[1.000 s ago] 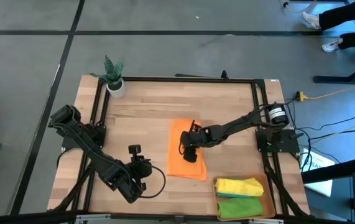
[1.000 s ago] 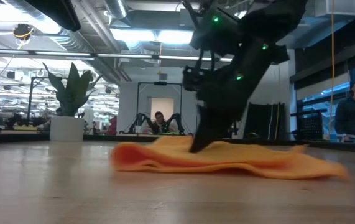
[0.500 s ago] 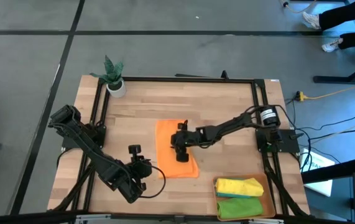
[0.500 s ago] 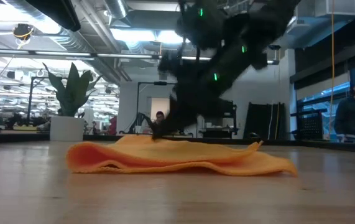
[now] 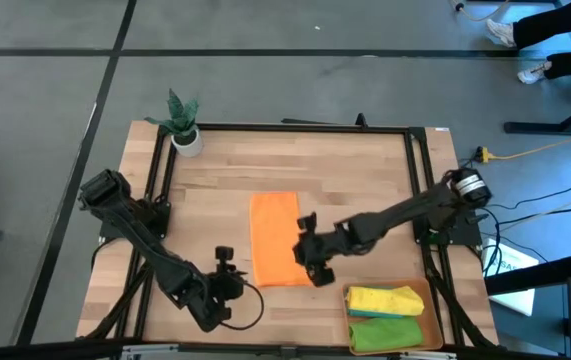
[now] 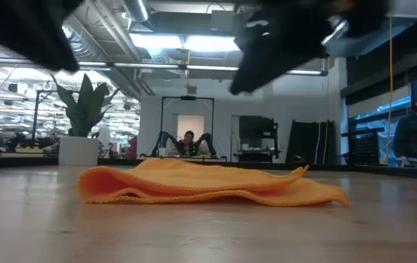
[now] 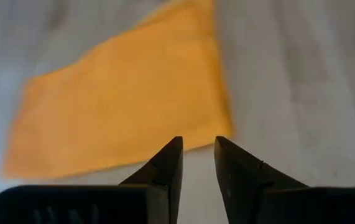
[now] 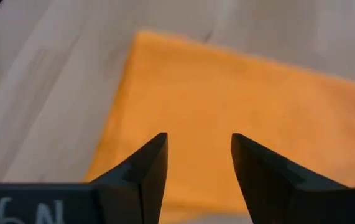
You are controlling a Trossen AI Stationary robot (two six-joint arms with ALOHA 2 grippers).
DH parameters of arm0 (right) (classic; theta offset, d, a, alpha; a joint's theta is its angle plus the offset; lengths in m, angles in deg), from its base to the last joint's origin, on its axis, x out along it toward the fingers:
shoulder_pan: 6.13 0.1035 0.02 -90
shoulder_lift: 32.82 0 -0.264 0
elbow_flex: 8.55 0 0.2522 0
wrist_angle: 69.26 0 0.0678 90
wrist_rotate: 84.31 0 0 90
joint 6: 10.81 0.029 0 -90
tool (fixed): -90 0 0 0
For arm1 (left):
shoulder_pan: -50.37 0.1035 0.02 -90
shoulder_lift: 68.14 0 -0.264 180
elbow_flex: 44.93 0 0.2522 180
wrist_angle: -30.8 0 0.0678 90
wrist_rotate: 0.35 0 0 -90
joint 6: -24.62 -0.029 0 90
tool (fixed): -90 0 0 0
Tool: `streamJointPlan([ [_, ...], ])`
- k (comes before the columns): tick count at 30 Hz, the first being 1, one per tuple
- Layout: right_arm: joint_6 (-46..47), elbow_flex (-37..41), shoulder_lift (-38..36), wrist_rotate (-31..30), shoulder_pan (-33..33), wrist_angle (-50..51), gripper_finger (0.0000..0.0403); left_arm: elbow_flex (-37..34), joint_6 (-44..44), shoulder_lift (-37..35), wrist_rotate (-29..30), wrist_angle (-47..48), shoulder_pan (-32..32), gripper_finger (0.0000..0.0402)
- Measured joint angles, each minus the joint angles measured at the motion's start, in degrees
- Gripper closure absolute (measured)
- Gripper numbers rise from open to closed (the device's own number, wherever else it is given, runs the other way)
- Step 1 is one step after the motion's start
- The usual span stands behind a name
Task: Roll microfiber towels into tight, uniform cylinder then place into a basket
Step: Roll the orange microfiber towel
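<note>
Orange microfiber towel (image 5: 274,240) lies folded flat on your wooden table (image 5: 365,165), with both grippers empty beside it.

Your right gripper (image 5: 310,262) hovers over the towel's right edge near its front corner, fingers (image 8: 146,168) spread and gripping nothing. Your left gripper (image 5: 227,268) waits just left of the towel's front end, fingers (image 7: 168,165) parted, also empty. Look to the front right corner: the shallow translucent orange-brown basket (image 5: 349,300) already carries a yellow towel (image 5: 385,300) and a green towel (image 5: 385,332), rolled side by side.
</note>
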Motion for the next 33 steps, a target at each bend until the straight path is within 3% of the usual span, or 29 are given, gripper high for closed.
streamJointPlan([
  [4,-0.04,0.01,0.42,-0.02,3.55,3.55,0.0225,-6.42,-9.16,0.0,-4.32,-14.44,0.78,0.0318],
  [8,0.39,0.04,1.49,-0.02,6.41,4.16,0.0225,-11.94,-13.49,0.0,-4.76,-25.54,2.25,0.0318],
  [16,4.81,0.03,1.64,-0.04,9.28,3.83,0.0225,-18.16,-21.27,0.0,-12.89,-34.73,5.35,0.0318],
  [33,6.6,0.03,1.68,-0.04,9.52,3.57,0.0225,-18.67,-22.32,0.0,-18.54,-36.21,10.63,0.0313],
])
